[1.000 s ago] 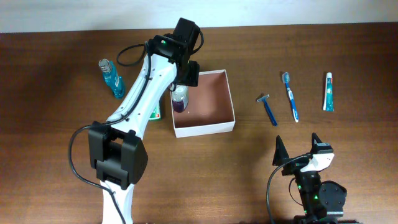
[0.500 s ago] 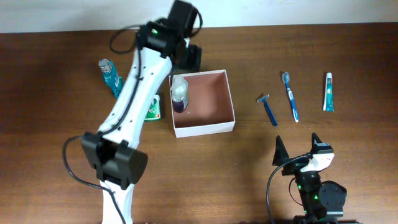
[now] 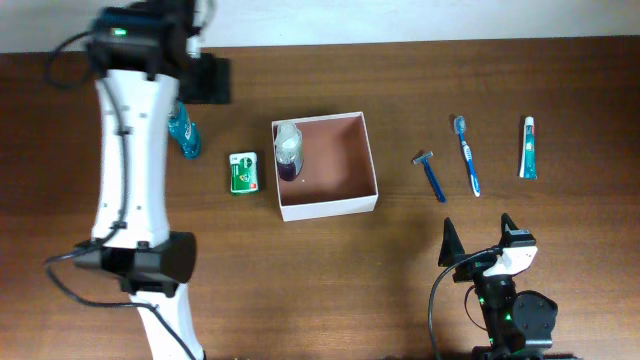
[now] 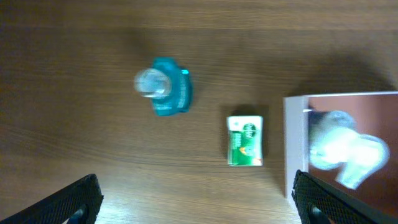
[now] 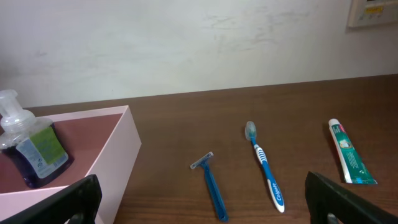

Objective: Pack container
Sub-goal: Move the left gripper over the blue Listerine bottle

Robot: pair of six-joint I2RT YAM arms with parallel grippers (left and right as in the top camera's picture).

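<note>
You've only got the pump bottle (image 3: pixel 288 150) in the container (image 3: pixel 330 207), the rest's out on the table (image 3: pixel 400 290), left gripper (image 4: pixel 198 200) and right gripper (image 3: pixel 478 238) jaws both wide apart, empty.

A bottle (image 3: pixel 288 150) fills the left side of the container (image 3: pixel 330 207); its right side is bare. A green pack (image 3: pixel 243 172) lies just beside the left wall

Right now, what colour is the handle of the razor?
Blue. The razor shows best in the right wrist view, lying on the table beside the toothbrush.
</note>
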